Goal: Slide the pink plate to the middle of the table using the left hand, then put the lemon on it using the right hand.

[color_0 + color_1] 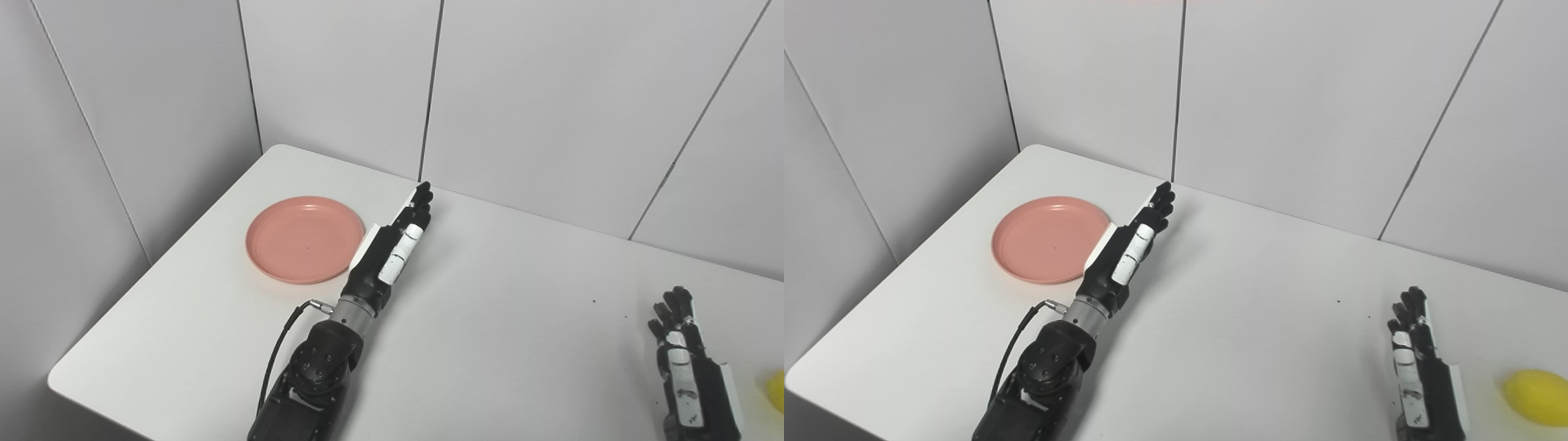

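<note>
The pink plate (304, 238) lies empty near the table's far left corner. My left hand (395, 242) stretches out flat just to the right of its rim, fingers straight and pointing away, holding nothing; whether it touches the rim I cannot tell. At the bottom right my right hand (1421, 367) stands open with fingers up, also holding nothing. The yellow lemon (1537, 397) rests on the table a short way to the right of that hand; in the left eye view only its edge (778, 391) shows.
The white table (502, 318) is bordered by grey panel walls at the back and left. Its front left corner edge (61, 383) is close to my left arm. A thin black cable (278, 349) loops beside the left wrist.
</note>
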Motion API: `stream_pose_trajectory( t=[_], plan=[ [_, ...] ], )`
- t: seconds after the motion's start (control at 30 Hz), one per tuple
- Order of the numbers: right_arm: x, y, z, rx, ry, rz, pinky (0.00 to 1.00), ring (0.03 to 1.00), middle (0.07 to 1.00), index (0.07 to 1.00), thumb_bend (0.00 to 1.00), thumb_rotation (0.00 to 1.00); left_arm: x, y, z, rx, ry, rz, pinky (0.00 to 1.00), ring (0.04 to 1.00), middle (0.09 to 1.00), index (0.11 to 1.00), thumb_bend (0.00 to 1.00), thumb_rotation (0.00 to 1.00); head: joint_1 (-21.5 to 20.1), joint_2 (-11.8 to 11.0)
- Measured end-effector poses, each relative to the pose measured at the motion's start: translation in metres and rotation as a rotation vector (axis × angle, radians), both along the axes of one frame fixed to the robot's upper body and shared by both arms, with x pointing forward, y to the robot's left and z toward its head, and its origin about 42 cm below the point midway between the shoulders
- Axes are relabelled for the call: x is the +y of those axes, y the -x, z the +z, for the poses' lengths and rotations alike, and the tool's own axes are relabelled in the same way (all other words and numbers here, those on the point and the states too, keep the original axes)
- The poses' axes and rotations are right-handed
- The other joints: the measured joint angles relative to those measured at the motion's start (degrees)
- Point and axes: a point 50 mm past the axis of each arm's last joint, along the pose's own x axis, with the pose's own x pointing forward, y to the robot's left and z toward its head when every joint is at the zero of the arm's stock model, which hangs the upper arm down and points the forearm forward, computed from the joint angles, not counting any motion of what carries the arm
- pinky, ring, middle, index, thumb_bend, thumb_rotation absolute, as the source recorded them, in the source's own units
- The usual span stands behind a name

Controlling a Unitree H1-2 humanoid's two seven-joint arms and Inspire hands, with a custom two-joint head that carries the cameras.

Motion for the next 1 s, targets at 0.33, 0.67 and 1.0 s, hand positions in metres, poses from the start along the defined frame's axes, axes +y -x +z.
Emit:
stream_pose_trajectory(
  t=[0.33, 0.67, 1.0],
  plan=[
    [0.001, 0.001, 0.0, -0.001, -0.003, -0.001, 1.0, 1.0, 1.0, 1.0, 0.41, 0.86, 0.028, -0.001, 0.014, -0.032, 0.016, 0.14, 0.96, 0.885, 0.868, 0.86, 0.75, 1.0, -0.26, -0.17],
    [0.001, 0.002, 0.0, -0.001, -0.002, -0.006, 1.0, 1.0, 1.0, 1.0, 0.43, 0.86, 0.077, -0.013, 0.013, -0.057, -0.032, 0.323, 0.92, 0.823, 0.812, 0.812, 0.74, 1.0, -0.35, -0.35],
    [0.0, 0.005, 0.0, -0.002, 0.001, -0.006, 1.0, 1.0, 1.0, 1.0, 0.37, 0.88, 0.124, -0.022, 0.011, -0.049, -0.092, 0.502, 0.9, 0.824, 0.804, 0.812, 0.76, 1.0, 0.18, -0.35]
  ],
)
